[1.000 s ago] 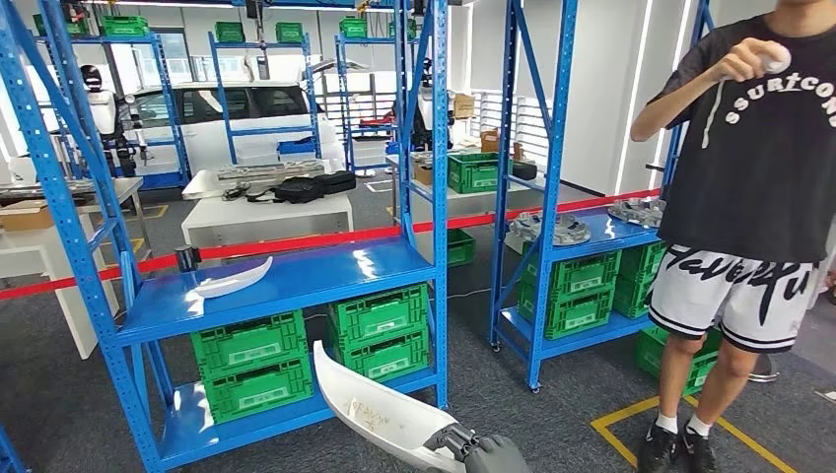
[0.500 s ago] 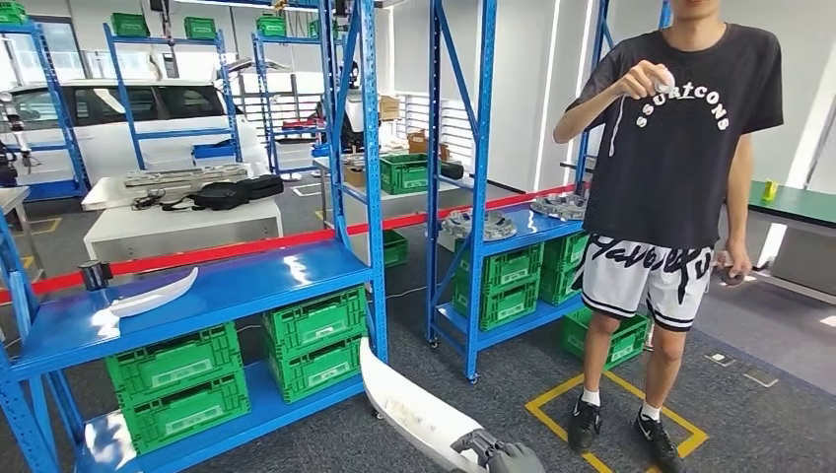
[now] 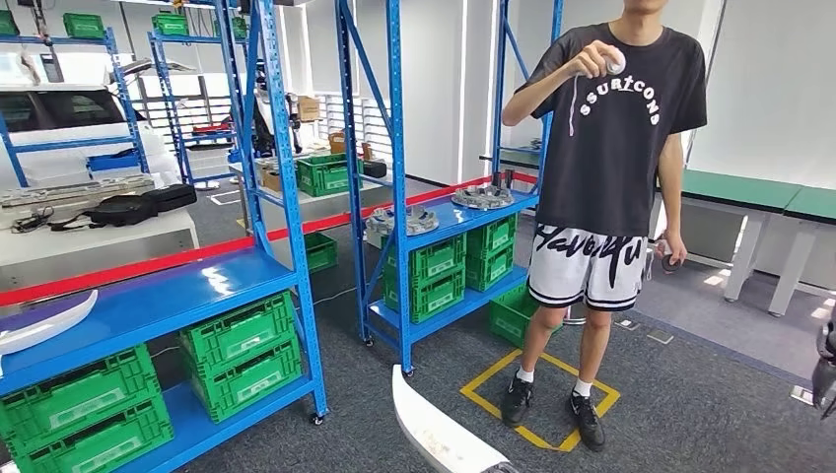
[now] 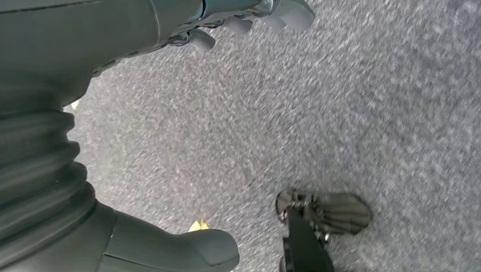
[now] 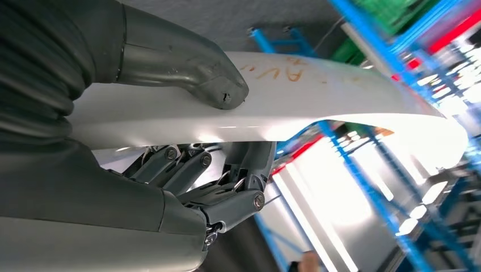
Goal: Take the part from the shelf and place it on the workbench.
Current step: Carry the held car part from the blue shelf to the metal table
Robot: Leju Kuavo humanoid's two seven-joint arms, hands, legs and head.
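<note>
One white part [image 3: 44,325] lies on the blue shelf [image 3: 168,301] at its left end, above green crates [image 3: 242,350]. The left robot hand [image 4: 227,22] hangs over grey carpet [image 4: 340,113], fingers loosely apart with nothing in them. Lower centre in the head view, a second long white part [image 3: 434,434] juts upward, clear of any shelf. The right robot hand [image 5: 187,141] grips it: the thumb presses one face, the darker fingers [image 5: 227,175] curl under the other. A person [image 3: 611,177] in a black shirt stands to the right, beside a green workbench [image 3: 769,192].
</note>
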